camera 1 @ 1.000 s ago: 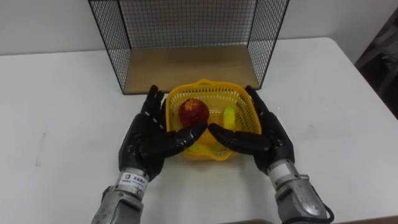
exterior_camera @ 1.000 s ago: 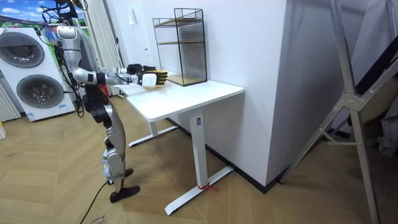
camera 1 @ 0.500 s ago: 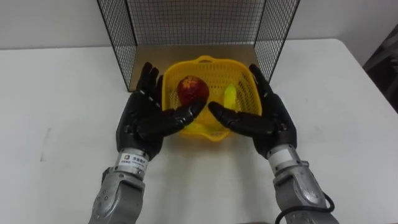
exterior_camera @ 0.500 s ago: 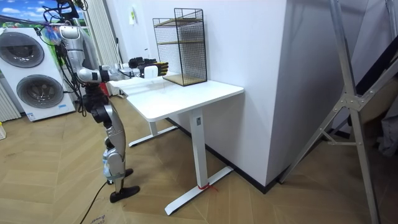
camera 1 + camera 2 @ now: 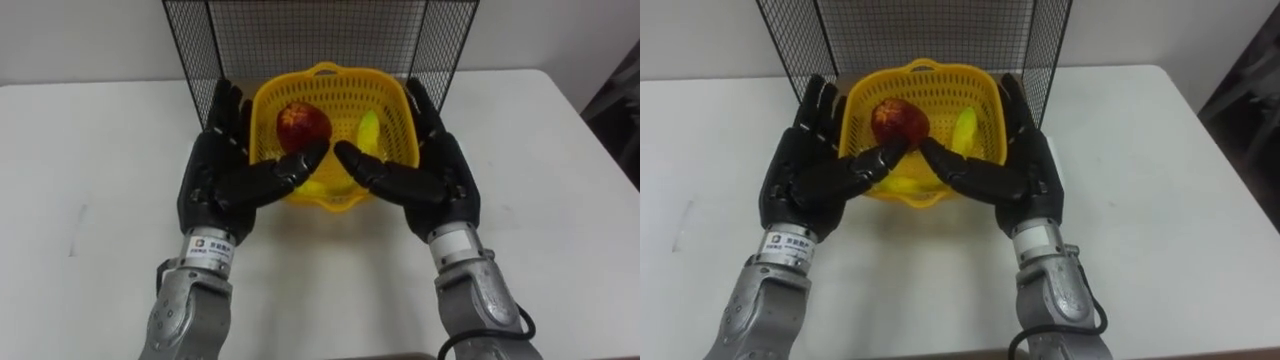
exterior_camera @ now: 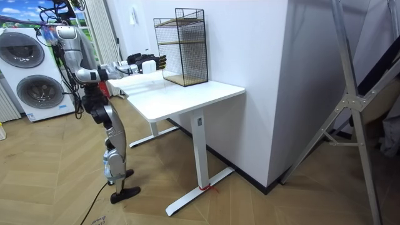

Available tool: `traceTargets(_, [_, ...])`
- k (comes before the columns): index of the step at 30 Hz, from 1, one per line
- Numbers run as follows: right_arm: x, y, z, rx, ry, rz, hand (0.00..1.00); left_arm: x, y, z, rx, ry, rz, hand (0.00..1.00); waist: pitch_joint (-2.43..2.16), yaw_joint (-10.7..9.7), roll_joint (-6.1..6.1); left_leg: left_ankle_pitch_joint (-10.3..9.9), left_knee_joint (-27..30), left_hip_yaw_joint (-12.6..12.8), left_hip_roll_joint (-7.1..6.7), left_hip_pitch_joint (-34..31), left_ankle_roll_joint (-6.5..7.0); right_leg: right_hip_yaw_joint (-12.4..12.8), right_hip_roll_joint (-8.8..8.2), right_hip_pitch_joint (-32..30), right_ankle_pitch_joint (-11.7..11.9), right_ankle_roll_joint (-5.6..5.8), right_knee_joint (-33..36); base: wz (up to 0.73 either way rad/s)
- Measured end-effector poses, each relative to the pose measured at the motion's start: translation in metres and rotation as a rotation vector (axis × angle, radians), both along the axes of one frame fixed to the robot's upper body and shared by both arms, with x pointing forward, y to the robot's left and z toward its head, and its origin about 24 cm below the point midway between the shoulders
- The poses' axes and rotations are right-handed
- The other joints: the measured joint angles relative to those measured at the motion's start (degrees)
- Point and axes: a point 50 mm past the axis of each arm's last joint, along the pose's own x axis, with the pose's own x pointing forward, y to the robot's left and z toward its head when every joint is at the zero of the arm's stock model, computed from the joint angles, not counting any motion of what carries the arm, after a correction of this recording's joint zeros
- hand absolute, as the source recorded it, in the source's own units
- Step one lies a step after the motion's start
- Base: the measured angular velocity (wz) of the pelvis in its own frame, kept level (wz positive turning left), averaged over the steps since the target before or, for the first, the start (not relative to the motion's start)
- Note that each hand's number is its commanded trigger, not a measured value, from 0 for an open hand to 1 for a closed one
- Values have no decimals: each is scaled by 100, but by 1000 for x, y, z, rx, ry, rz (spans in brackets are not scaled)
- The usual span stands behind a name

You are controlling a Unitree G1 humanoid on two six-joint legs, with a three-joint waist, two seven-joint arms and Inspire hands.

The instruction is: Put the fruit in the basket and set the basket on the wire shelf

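Between flat hands, yellow basket [image 5: 335, 100] (fruit-laden)

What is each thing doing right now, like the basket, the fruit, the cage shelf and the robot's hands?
wire shelf: standing on the table, front open.
basket: upright, squeezed between both hands at the shelf's front.
apple: lying in the basket.
banana: lying in the basket beside the apple.
left hand: open, fingers straight against the basket's side.
right hand: open, fingers straight against the other side.
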Motion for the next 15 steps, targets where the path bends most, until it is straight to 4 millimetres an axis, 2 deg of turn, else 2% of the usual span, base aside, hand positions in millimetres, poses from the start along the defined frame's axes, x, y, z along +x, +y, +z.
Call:
traceTargets(12, [0, 2, 1, 9, -8, 3, 0, 0, 0, 1, 34, -17, 11, 0, -2, 10, -28, -12, 76, -12, 8, -22, 5, -30, -4, -7, -2, 1, 41, 0])
traceTargets(15, [0, 1, 1, 40, -2, 2, 0, 0, -2, 1, 21, -12, 21, 0, 0, 21, -32, -126, 311, -13, 30, -45, -1, -78, 1, -16, -69, 8, 231, 0])
